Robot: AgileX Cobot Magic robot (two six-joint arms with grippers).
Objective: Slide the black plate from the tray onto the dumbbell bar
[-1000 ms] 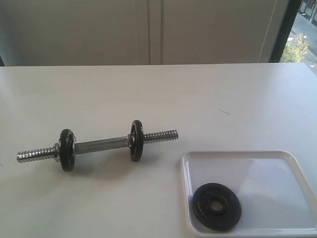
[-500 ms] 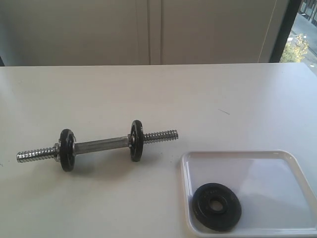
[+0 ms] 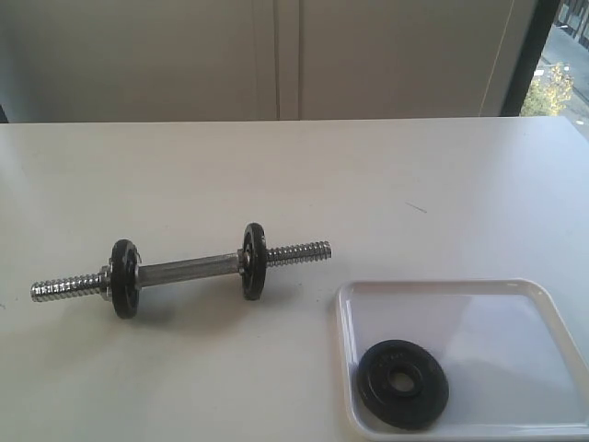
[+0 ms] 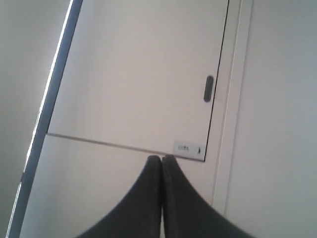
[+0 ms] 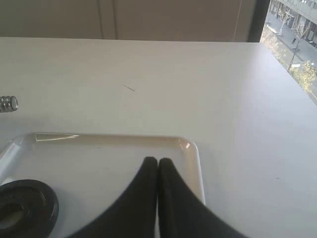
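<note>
The left pincer (image 4: 162, 158) points up and away from the counter (image 3: 276, 175), facing a pale flat panel (image 4: 138, 74) with a small dark oval slot (image 4: 208, 89). Its two smooth black fingers curve inward and taper until their tips press together, with nothing between them. The right pincer (image 5: 157, 161) is angled down over the tray (image 3: 442, 287). Its matching black fingers are likewise closed tip to tip and empty, seen against the tray's bare floor near one rounded corner and apart from the plate (image 3: 428, 387); they do not touch the floor. The plate is a flat, round, matte black disc with a grainy cast surface, a raised rim and a central hole, lying flat in the tray's near left corner in the exterior view. The tray is glossy white, rectangular, with a low lip. Left of it on the smooth white counter lies the bar (image 3: 189, 268), shiny metal with a plain middle and threaded ends. Two small black discs (image 3: 125, 277) stand on edge on it, one toward each end.
</note>
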